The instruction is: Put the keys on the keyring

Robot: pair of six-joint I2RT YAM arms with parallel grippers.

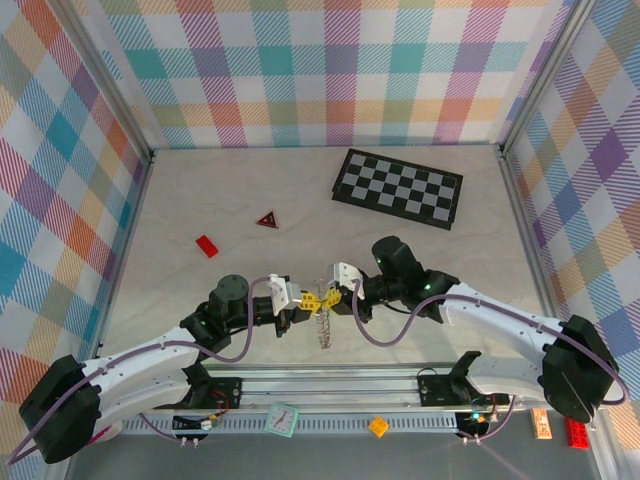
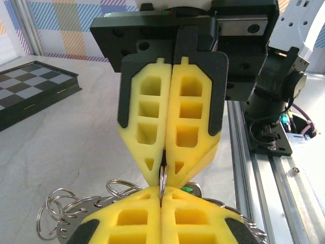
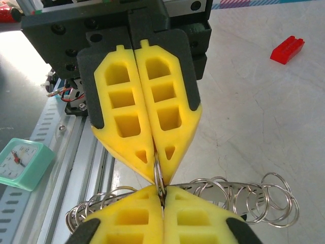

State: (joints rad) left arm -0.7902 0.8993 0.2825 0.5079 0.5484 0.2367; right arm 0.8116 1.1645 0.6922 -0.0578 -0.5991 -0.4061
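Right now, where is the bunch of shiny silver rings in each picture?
Top external: the bunch of silver metal rings is lower middle.
Left wrist: rings in the bottom left corner.
Right wrist: rings along the bottom, mostly right.
Shared landmark: yellow left pincer and right pincer meeting tip to tip, pinching one ring.

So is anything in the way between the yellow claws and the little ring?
Nothing visible. The left gripper and the right gripper meet tip to tip, both shut on the thin silver ring.
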